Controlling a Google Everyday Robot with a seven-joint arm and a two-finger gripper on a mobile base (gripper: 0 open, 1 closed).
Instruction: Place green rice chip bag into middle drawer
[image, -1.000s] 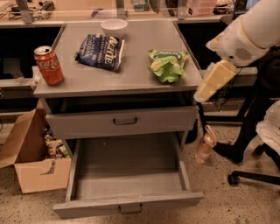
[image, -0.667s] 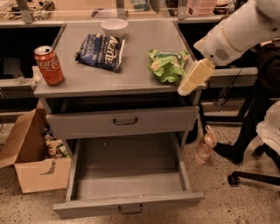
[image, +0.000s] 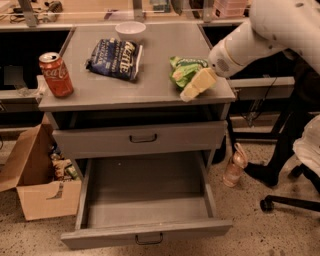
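Observation:
The green rice chip bag (image: 184, 71) lies crumpled on the right side of the grey cabinet top (image: 100, 90). My gripper (image: 196, 86), with cream-coloured fingers, reaches in from the right and sits over the bag's right front edge, covering part of it. The white arm (image: 260, 32) stretches in from the upper right. The middle drawer (image: 142, 200) is pulled out wide open below, its plain grey inside bare. The identical drawer front (image: 140, 139) above it is closed.
A red cola can (image: 56, 75) stands at the top's left edge. A dark blue chip bag (image: 115, 59) and a white bowl (image: 130, 29) lie further back. A cardboard box (image: 37, 185) sits on the floor left. A pinkish bottle (image: 235, 165) and a chair base (image: 295, 200) are right.
My gripper has moved left from beside the cabinet's right edge onto the green bag's right side. The bag, drawers and other objects have not moved.

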